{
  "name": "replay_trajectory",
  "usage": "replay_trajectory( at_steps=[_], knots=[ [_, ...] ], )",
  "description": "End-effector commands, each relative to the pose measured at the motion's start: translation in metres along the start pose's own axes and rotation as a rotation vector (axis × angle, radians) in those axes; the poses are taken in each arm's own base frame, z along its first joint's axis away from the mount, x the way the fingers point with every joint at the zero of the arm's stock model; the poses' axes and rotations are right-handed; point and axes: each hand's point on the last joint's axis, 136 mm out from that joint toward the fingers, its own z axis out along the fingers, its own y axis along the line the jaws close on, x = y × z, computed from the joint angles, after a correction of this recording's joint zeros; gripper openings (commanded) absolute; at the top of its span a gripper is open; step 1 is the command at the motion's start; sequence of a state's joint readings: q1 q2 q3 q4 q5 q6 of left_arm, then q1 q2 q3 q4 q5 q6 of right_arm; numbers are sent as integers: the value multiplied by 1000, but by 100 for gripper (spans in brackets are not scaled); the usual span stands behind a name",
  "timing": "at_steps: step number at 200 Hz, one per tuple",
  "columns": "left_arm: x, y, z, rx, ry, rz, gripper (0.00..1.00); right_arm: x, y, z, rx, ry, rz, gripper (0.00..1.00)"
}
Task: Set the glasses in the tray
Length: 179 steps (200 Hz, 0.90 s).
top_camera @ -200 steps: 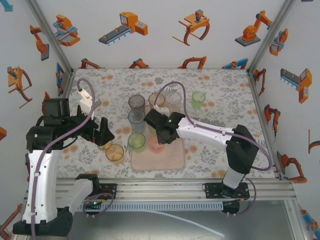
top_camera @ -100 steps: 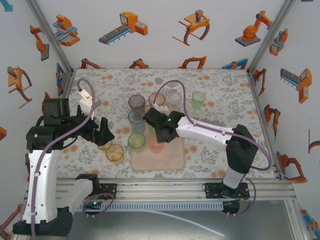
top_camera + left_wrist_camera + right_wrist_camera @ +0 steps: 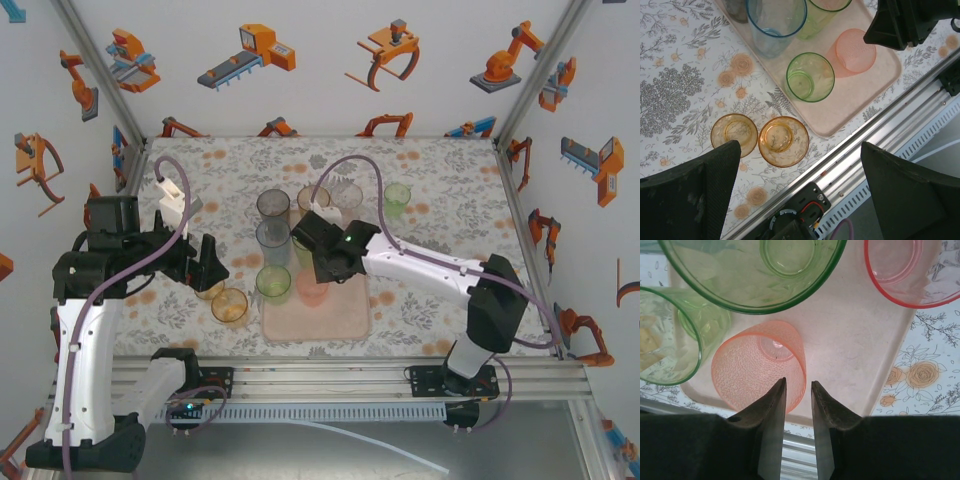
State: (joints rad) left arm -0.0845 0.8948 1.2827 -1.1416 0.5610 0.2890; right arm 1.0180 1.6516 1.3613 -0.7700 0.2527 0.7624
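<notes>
The pale-pink tray holds several glasses: smoky grey, pale blue, green and a pink-orange dimpled one. My right gripper hovers over that dimpled glass. Its jaws are slightly open, straddling the glass's rim without pinching it. Two amber glasses stand on the tablecloth left of the tray. My left gripper hangs over them, wide open and empty.
A green glass stands alone on the cloth at the back right. Amber and clear glasses stand at the tray's far end. The aluminium rail runs close along the tray's near edge.
The right gripper's jaws have parted and it has drawn slightly back; the pink-orange glass stays standing on the tray. The left arm has not moved.
</notes>
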Motion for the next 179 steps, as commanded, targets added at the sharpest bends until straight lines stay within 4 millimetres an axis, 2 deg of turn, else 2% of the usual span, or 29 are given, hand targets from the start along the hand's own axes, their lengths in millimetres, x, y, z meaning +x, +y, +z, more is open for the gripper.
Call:
replay_trajectory(
  at_steps=[1, 15, 42, 59, 81, 105, 131, 154, 179],
  knots=[
    [-3, -2, -8, -12, -12, 14, 97, 0, -7, -16, 4, -22, -9, 29],
    [-4, 4, -9, -55, -21, 16, 97, -1, -10, -21, 4, -36, -4, 29],
    [-3, 36, -11, -227, -17, -13, 97, -7, -14, -40, -6, -72, 9, 29],
    [-3, 56, -12, -324, -16, -77, 97, -13, -11, -55, -23, -101, 1, 29],
    [-7, 67, -13, -356, -24, -126, 97, -18, -3, -71, -26, -124, -20, 29],
    [-7, 74, -14, -378, -35, -167, 97, -16, 28, -81, -90, -141, -60, 29],
    [5, 86, -13, -422, -7, -209, 97, -13, 68, -86, -158, -153, -130, 29],
    [15, 96, -15, -458, 13, -247, 97, -8, 110, -82, -257, -146, -189, 29],
    [17, 107, -19, -485, -6, -305, 97, -4, 148, -76, -317, -135, -267, 29]
  ],
)
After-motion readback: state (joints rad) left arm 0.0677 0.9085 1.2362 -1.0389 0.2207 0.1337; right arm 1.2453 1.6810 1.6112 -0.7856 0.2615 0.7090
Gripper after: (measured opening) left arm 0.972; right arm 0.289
